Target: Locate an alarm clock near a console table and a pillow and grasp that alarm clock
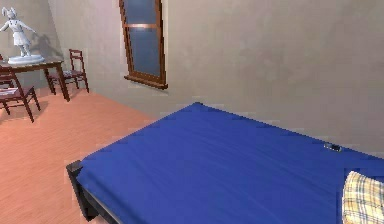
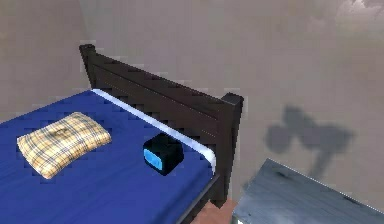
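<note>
Arm side view: alarm clock (image 2: 162, 153) on bed (image 2: 105, 188) near pillow (image 2: 62, 142).

pillow (image 1: 366, 197) cut by the forward view's right edge; dark speck (image 1: 332, 148) too small to tell.

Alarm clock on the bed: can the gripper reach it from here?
Likely yes: the alarm clock sits in the open on the blue bed, apart from the pillow, bare cover before it, headboard behind.

Forward view looks ahead and downward across the bed (image 1: 220, 160) toward the wall with the window (image 1: 143, 40), at middle range. Arm side view looks down on the headboard (image 2: 160, 95), nearer. Shared: bed and plaid pillow (image 2: 62, 143).
</note>
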Tool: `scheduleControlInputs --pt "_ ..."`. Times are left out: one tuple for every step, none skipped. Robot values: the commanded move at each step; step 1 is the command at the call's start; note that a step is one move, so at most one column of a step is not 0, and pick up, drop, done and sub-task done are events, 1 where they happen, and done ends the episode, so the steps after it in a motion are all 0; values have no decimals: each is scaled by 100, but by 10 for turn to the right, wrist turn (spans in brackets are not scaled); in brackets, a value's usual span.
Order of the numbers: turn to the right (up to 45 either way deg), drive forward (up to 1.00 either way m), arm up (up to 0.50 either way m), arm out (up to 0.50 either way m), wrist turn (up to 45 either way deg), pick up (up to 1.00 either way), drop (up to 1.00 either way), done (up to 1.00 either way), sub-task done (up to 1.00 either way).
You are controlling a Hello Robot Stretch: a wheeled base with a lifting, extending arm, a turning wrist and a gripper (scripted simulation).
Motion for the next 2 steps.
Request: scheduleControlInputs --pt "0 0 18 0 0 0 0 0 0" --pt "0 0 0 40 0 0 0 0 0"
